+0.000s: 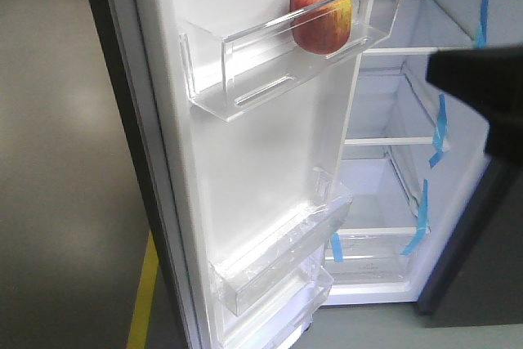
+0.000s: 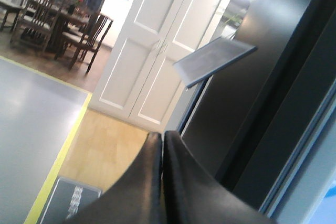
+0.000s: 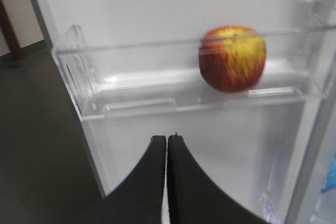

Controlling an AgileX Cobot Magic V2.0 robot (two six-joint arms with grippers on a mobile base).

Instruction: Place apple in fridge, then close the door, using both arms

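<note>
Red apple at right end of door's upper bin, fridge open, left gripper and right gripper pinched together, empty

White double doors; dining chairs far left; yellow floor line.

Black arm blurred, cropped by the front view's right edge; apple smeared up close.

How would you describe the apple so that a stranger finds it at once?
Start at the open fridge door, white inside. Its upper clear bin holds the apple at the end nearer the shelves. It is the only round, red-and-yellow thing among white and clear plastic.
</note>
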